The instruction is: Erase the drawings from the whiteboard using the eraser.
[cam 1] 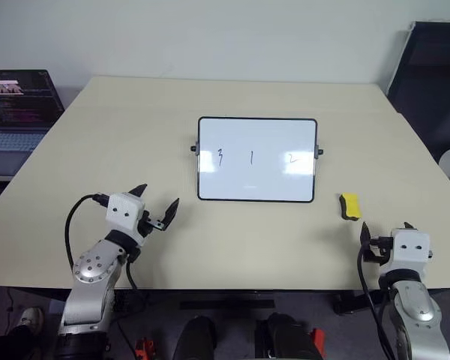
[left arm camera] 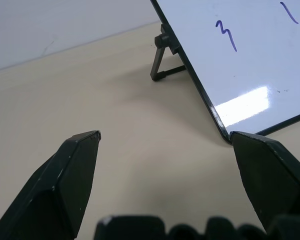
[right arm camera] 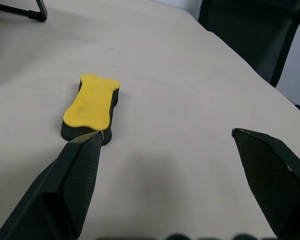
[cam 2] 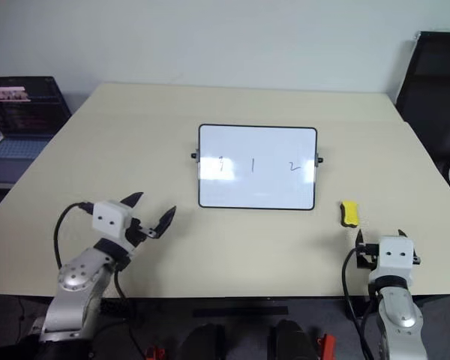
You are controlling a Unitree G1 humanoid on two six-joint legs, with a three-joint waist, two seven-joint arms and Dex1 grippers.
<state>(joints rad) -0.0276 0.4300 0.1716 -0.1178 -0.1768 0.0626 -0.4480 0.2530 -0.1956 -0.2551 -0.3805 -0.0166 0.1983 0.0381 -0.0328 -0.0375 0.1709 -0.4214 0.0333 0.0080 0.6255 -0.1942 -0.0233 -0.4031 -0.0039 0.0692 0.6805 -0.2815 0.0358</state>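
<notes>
On the table's right side, the eraser lies just beyond the right gripper, slightly left of it, long axis running near-to-far. Jaws wide open, empty. Left gripper, also open and empty, is way farther off, near the whiteboard.

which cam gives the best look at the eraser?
Right wrist view: the eraser lies close up on the table, with its yellow top, dark underside and waisted outline all plain, just ahead of the open right end effector. Both eye views show it only as a small yellow block to the right of the whiteboard.
</notes>
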